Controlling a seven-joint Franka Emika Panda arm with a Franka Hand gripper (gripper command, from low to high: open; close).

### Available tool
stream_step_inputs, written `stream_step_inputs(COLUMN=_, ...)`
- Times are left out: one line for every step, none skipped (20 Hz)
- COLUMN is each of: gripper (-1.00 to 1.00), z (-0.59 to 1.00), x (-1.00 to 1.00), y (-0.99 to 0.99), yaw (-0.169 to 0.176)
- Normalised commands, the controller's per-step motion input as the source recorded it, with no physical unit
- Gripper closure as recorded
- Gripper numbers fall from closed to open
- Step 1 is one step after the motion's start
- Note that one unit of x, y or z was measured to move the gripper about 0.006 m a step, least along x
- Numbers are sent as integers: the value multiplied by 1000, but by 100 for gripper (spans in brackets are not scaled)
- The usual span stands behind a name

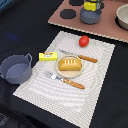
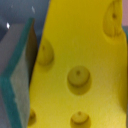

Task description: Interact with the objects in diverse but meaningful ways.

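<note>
A yellow cheese wedge [image 1: 93, 6] with round dimples hangs just above a grey-blue pot [image 1: 90, 16] at the top of the exterior view. My gripper [image 1: 93, 4] is shut on it and is mostly cut off by the frame edge. The wrist view is filled by the cheese wedge [image 2: 80, 70], with one grey, teal-edged finger [image 2: 17, 75] pressed against its side. The other finger is hidden. A second grey-blue pot [image 1: 15, 68] stands empty at the exterior view's left. On the striped placemat [image 1: 95, 65] lie a red tomato [image 1: 84, 41], a yellow butter block [image 1: 48, 56] and a bread loaf [image 1: 69, 63].
The loaf rests on a small plate [image 1: 69, 71], with a knife [image 1: 82, 57] behind it and a fork [image 1: 67, 80] in front. The far pot stands on a pinkish board [image 1: 107, 27] with black discs [image 1: 67, 14]. A beige bowl [image 1: 122, 17] sits at its right edge.
</note>
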Motion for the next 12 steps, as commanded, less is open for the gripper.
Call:
stream_step_inputs(gripper=100, z=-60, x=197, y=520, yaw=30)
stream_step_inputs(gripper=100, z=-23, x=106, y=574, yaw=41)
stream_step_inputs(gripper=100, z=0, x=0, y=574, yaw=55)
stream_step_inputs(gripper=100, z=100, x=0, y=543, yaw=51)
stream_step_inputs(gripper=100, z=274, x=-77, y=577, yaw=47)
stream_step_inputs(gripper=100, z=309, x=-166, y=589, yaw=49)
stream_step_inputs(gripper=100, z=334, x=-89, y=574, yaw=54)
stream_step_inputs(gripper=100, z=311, x=-49, y=551, yaw=50)
stream_step_inputs(gripper=100, z=289, x=-40, y=509, yaw=44)
stream_step_inputs(gripper=100, z=260, x=0, y=480, yaw=39)
stream_step_inputs(gripper=100, z=249, x=40, y=429, yaw=33)
stream_step_inputs(gripper=100, z=263, x=131, y=363, yaw=24)
